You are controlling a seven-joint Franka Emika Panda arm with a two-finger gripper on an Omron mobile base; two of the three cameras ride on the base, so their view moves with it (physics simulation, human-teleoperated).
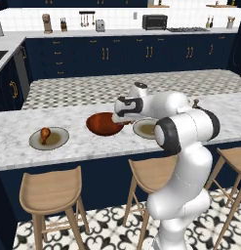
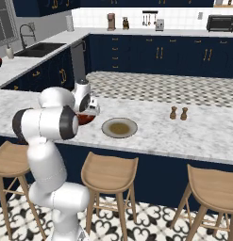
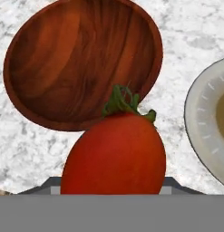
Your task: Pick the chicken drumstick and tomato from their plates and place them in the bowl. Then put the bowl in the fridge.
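Carrying the glossy red round tomato point(image 3: 114, 154), clamped in our gripper point(image 1: 123, 113) above the counter beside the reddish-brown wooden bowl point(image 3: 77, 59); we judge it light, slick, bruisable: hold its widest middle gently.

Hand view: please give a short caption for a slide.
Tomato held above the counter, near the empty bowl.

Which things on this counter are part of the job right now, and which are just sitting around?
Part of the job:
- tomato, held in the claw above the counter
- wooden bowl, nothing in it yet
- drumstick on the left plate
- emptied plate beside the bowl

Just sitting around:
- salt and pepper shakers
- toaster oven
- stools
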